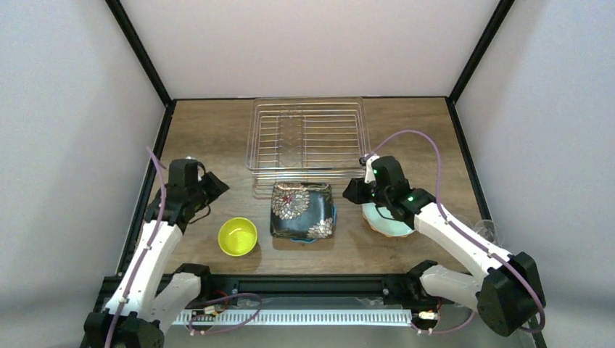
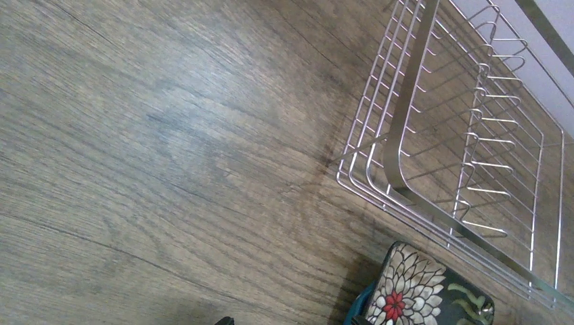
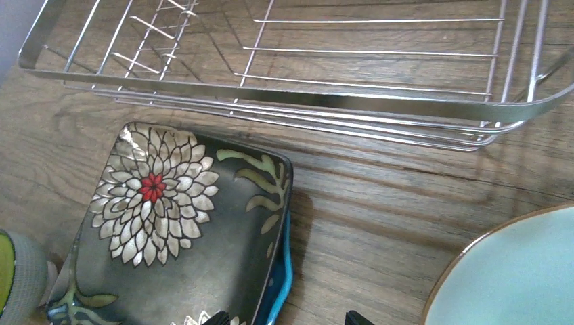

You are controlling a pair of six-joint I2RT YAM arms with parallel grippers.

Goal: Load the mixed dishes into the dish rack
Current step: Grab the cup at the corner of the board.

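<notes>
The silvery wire dish rack [image 1: 307, 138] stands at the back middle, with nothing in it. Just in front lies the black square floral plate [image 1: 302, 210], resting on a teal plate whose blue edge [image 3: 281, 281] shows beneath it. A small yellow-green bowl [image 1: 238, 236] sits to its left. The round mint plate [image 1: 388, 223] lies to its right, partly under my right arm. My right gripper [image 1: 353, 192] is open, its tips straddling the black plate's right edge [image 3: 289, 318]. My left gripper [image 1: 216, 185] is open over bare wood left of the rack [image 2: 290, 322].
A clear glass [image 1: 487, 230] stands near the table's right edge beside my right arm. Black frame posts and white walls close in the table on three sides. The rack's low rim [image 3: 304, 101] lies just beyond the black plate.
</notes>
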